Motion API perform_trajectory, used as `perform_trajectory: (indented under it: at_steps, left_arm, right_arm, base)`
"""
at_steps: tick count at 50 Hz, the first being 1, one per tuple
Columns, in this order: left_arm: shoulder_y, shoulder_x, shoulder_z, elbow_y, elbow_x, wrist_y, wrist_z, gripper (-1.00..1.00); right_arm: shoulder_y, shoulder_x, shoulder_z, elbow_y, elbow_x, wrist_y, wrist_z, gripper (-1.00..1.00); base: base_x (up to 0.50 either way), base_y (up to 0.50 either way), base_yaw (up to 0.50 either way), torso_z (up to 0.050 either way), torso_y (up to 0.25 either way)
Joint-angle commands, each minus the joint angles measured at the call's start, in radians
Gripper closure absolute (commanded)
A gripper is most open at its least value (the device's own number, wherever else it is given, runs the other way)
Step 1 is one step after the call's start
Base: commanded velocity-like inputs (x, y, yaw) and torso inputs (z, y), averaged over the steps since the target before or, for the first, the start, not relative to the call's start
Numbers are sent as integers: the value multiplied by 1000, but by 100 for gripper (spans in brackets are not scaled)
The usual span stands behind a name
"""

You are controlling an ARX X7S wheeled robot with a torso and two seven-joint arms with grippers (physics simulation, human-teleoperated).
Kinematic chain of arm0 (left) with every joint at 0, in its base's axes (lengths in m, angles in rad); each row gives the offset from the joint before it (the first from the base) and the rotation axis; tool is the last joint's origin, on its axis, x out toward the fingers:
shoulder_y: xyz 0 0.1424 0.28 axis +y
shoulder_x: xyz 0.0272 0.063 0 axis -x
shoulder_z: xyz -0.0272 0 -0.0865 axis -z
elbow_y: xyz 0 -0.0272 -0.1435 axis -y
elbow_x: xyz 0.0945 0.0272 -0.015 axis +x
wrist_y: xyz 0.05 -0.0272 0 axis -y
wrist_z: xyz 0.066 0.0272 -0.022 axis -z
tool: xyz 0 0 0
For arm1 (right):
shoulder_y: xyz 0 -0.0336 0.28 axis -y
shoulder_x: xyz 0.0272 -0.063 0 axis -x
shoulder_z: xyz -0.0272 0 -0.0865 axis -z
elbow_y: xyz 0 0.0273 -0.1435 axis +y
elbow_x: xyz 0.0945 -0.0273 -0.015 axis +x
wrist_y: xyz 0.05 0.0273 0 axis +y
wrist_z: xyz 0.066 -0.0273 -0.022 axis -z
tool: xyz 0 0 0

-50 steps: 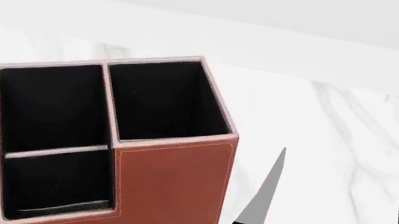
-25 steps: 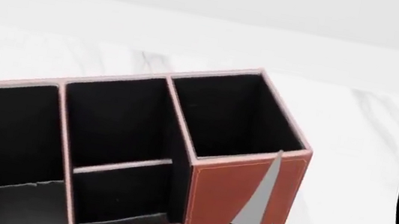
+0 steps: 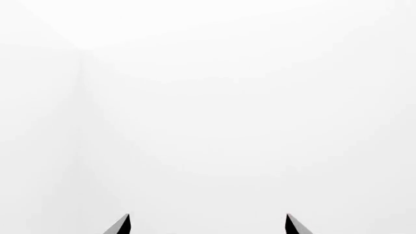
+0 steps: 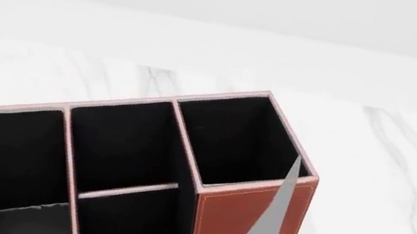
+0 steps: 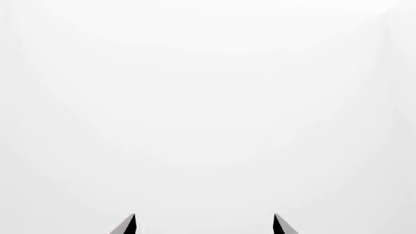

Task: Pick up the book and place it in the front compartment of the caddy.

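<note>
Nearest to me in the head view, the right claw (image 4: 354,233) stands open, its two black fingers well apart with bare marble between them, grasping nothing. The left claw (image 3: 206,225) shows only one dark finger at the head view's left edge, but its wrist view has both fingertips apart with blank white between them, so it too is released and empty.

Just beyond the right claw's inner finger sits the caddy (image 4: 247,216), reddish-brown with pale stitched rims, turned at an angle on the white marble table (image 4: 388,160). Its black-lined cells are open to me: three tall ones along the back and a lower one in front of the middle cell.

I cannot find the book in any view; a pale-edged dark slab low in the leftmost cell may be it, but I cannot tell. Both wrist cameras show only white. My judgement: before any grasp, I should tilt the head down and locate the book, keeping both claws clear of the caddy's rim.
</note>
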Motion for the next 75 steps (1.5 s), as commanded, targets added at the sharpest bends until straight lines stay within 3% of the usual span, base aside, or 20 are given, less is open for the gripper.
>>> perform_trajectory:
  at_steps: [1,10,12,13,14,16,18,22,23,30,32,34,39,41,49,56,57,67,69,75]
  left_arm:
    - [-2,0,-18,0,-2,-15,-2,-100]
    - [2,-1,-86,0,-65,-22,6,-100]
    - [-21,-3,-130,0,-194,-89,-32,-100]
    - [-33,-10,-194,0,-344,-124,-62,-100]
    - [-36,-66,-201,0,-474,-108,-119,-100]
    - [-66,-158,-174,-1,-554,-120,-224,-100]
    - [-70,-165,-215,-10,-710,-74,-201,-100]
    - [-90,-206,-208,-28,-717,-62,-175,-100]
    - [-95,-228,-235,-30,-820,-89,-152,-100]
    - [-173,-356,-273,-28,-1136,-200,-124,-100]
    - [-202,-372,-261,-29,-1079,-211,-143,-100]
    - [-245,-421,-279,-40,-1173,-282,-194,-100]
    - [-299,-513,-184,-20,-1105,-294,-72,-100]
    - [-327,-586,-67,-3,-986,-309,-39,-100]
    - [-406,-723,150,-21,-998,-333,152,-100]
    - [-522,-731,223,-23,-1066,-448,164,-100]
    - [-493,-735,278,-53,-979,-405,197,-100]
    - [-568,-759,360,-15,-991,-470,218,-100]
    - [-577,-765,420,-19,-907,-459,222,-100]
    - [-561,-771,485,-32,-865,-436,233,-100]
  right_arm:
    - [15,30,-15,-13,11,-13,25,-100]
    - [133,110,-161,-10,32,-78,129,-100]
    - [154,110,-181,-14,36,-69,136,-100]
    - [159,115,-185,-13,39,-76,140,-100]
    - [161,117,-190,-11,36,-80,141,-100]
    - [164,118,-197,-7,36,-85,143,-100]
    - [164,119,-201,-5,34,-90,142,-100]
    - [172,120,-207,-4,38,-92,143,-100]
    - [174,120,-209,-3,40,-92,142,-100]
    - [186,109,-227,0,35,-87,132,-100]
    - [186,111,-228,3,35,-91,131,-100]
    - [182,115,-228,8,33,-101,131,-100]
    - [185,109,-236,10,32,-98,130,-100]
    - [194,103,-243,5,31,-80,129,-100]
    - [190,107,-244,20,33,-95,129,-100]
    - [191,109,-247,21,32,-95,131,-100]
    - [193,105,-249,20,33,-89,131,-100]
    - [191,110,-253,23,35,-94,132,-100]
    - [191,116,-250,20,37,-95,135,-100]
    - [195,123,-248,15,41,-95,141,-100]
  base:
    - [0,0,0,50,0]
    - [0,0,0,49,0]
    - [0,0,0,25,0]
    - [0,0,0,0,0]
    - [0,0,0,0,0]
    - [0,0,0,0,0]
    - [0,0,0,0,0]
    - [0,0,0,0,0]
    - [0,0,0,0,0]
    - [0,0,0,0,0]
    - [0,0,0,0,0]
    - [0,0,0,0,0]
    - [0,0,0,0,0]
    - [0,0,0,0,0]
    - [0,0,0,0,0]
    - [0,0,0,0,0]
    - [0,0,0,0,0]
    - [0,0,0,0,0]
    - [0,0,0,0,0]
    - [0,0,0,0,0]
